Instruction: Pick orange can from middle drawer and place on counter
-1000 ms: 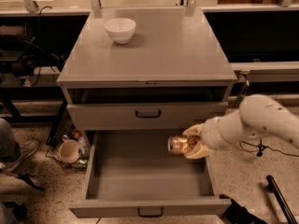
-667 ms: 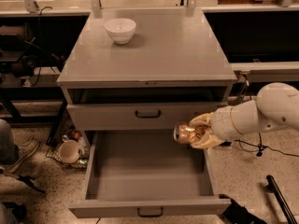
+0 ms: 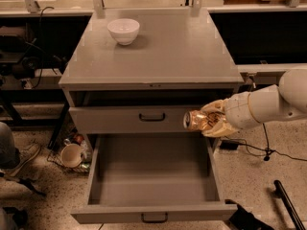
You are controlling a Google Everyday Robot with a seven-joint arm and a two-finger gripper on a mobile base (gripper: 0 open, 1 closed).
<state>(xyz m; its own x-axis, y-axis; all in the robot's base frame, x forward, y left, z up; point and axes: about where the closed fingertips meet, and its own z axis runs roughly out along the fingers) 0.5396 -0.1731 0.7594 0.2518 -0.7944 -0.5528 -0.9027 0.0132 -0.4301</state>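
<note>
My cream-coloured two-finger gripper point(image 3: 211, 120) is clenched round the small shiny metal orange can point(image 3: 194, 120), holding it in the air above the right rear corner of the wide, deep grey metal middle drawer point(image 3: 153, 176), which stands pulled out. The can is level with the shallower grey upper drawer front point(image 3: 115, 120) and just beside its right end; whether it touches, I can't say from this angle. Step in hand, as I judge it: lift and carry to the smooth flat grey counter point(image 3: 182, 56). To do it well I'd go straight up first, clear of the counter's front lip, then move in over the top. Cutting across diagonally risks clipping the edge with the can or wrist. Hold it firm, since shiny metal slips. Aim for the right-hand part of the top, well apart from the round white ceramic bowl point(image 3: 123, 30) at the back left. Orientation: the can lies on its side, long axis about horizontal, running left-right across the view. Its silvery end points left toward the upper drawer's handle, and the other end is buried in the fingers. So it wants turning upright before set-down, or laying down gently with a check for rolling.
</note>
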